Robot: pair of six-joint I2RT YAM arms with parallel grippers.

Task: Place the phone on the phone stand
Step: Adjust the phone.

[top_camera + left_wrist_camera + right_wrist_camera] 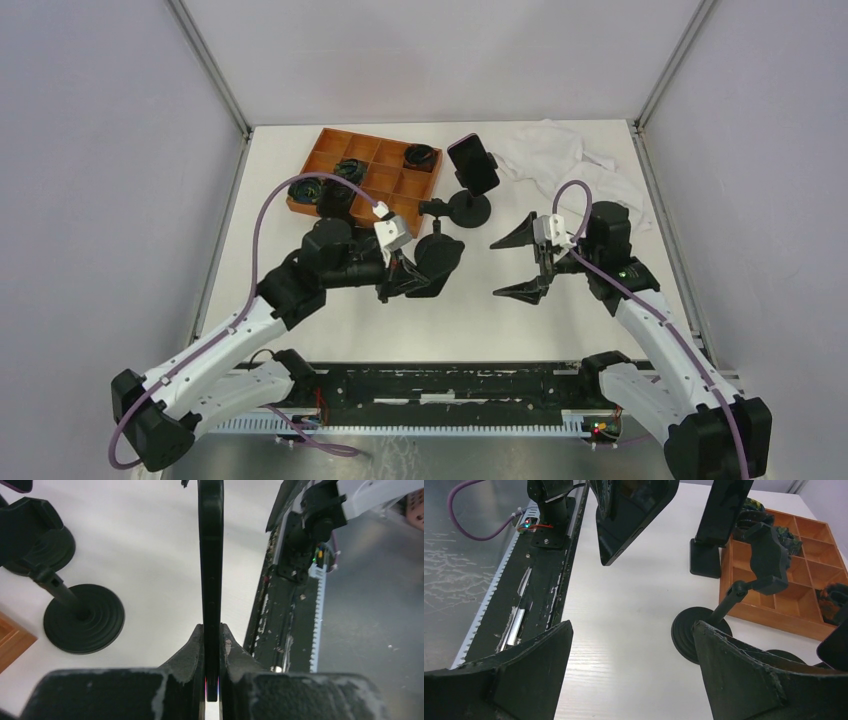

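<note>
White table (450,330) bears the stand (82,619) just far of the left gripper (212,632), which clamps the phone (210,555) edge-on. Match the cradle's tilt before lowering. Right gripper (498,268) stands open, apart.

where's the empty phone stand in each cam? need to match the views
Top external: empty stand at mid-table, just right of the orange tray.
Left wrist: empty stand on the left side, round foot lower left, cradle above it.
Right wrist: empty stand right of centre, cradle up, foot below.
Shared landmark: orange tray, at the lower-left edge in left wrist and upper right in right wrist.
</note>
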